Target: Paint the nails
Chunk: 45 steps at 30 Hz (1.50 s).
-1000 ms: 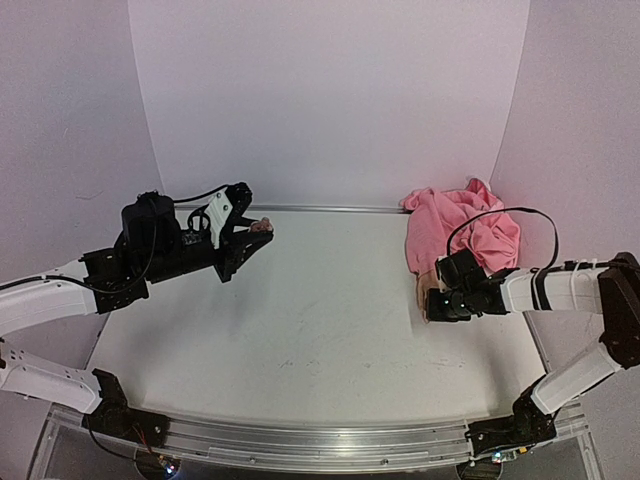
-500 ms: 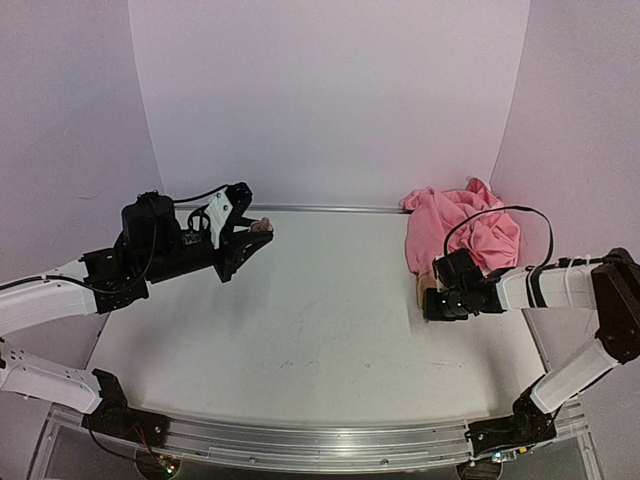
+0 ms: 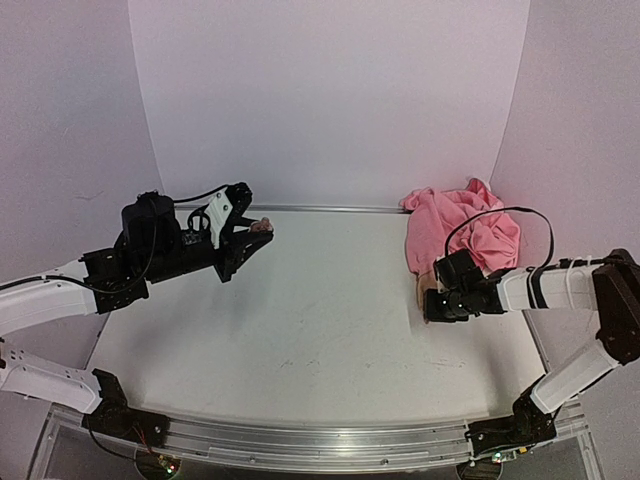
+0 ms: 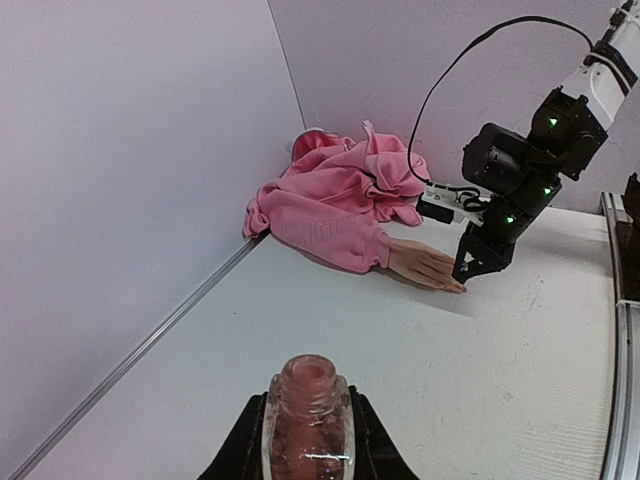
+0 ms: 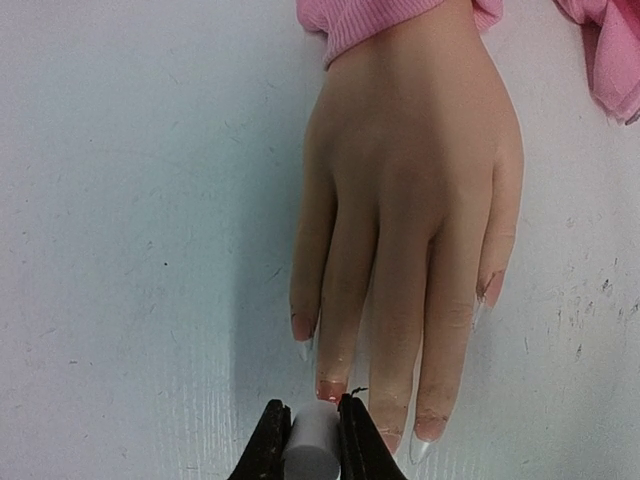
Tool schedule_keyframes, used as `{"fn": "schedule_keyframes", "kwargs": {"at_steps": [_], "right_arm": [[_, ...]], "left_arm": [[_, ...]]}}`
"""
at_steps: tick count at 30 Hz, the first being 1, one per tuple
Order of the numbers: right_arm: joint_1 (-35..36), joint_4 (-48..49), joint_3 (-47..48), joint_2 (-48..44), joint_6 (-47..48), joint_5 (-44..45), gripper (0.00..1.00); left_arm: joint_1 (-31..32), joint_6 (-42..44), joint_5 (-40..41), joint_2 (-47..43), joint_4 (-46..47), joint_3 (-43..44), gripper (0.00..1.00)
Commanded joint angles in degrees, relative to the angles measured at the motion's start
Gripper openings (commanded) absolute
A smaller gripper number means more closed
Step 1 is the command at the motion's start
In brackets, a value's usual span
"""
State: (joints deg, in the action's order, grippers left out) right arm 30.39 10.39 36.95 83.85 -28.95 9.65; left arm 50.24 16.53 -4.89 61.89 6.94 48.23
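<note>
The flesh-coloured mannequin hand lies flat on the table, sticking out of a pink sleeve. Its nails show pinkish polish with pale tips. My right gripper is shut on a white cap, right at the fingertips, over the second finger from the left. In the top view it sits at the hand's near end. My left gripper is shut on an open pinkish polish bottle, held upright above the table's far left.
The pink garment is bunched in the back right corner against the walls. A black cable loops over it from the right arm. A metal strip runs along the back edge of the table.
My right gripper has shifted very slightly at the fingertips. The left arm and bottle have not moved.
</note>
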Motion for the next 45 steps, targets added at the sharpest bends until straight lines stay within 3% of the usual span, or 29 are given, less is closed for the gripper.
{"fn": "schedule_keyframes", "kwargs": {"at_steps": [1, 15, 26, 45], "right_arm": [[-0.23, -2.48, -1.05, -2.49, -1.14, -0.15, 0.00], [-0.27, -2.83, -0.86, -9.30, -1.04, -1.26, 0.00], [-0.33, -1.48, 1.71, -3.61, 0.07, 1.62, 0.00], [-0.41, -1.43, 1.16, -1.51, 0.47, 1.06, 0.00]], "left_arm": [[-0.23, -0.14, -0.56, -1.15, 2.46, 0.15, 0.00], [-0.23, -0.34, -0.89, -0.99, 2.52, 0.27, 0.00], [-0.23, -0.05, -0.43, -1.09, 2.51, 0.13, 0.00], [-0.23, -0.07, -0.47, -1.03, 2.47, 0.27, 0.00]]}}
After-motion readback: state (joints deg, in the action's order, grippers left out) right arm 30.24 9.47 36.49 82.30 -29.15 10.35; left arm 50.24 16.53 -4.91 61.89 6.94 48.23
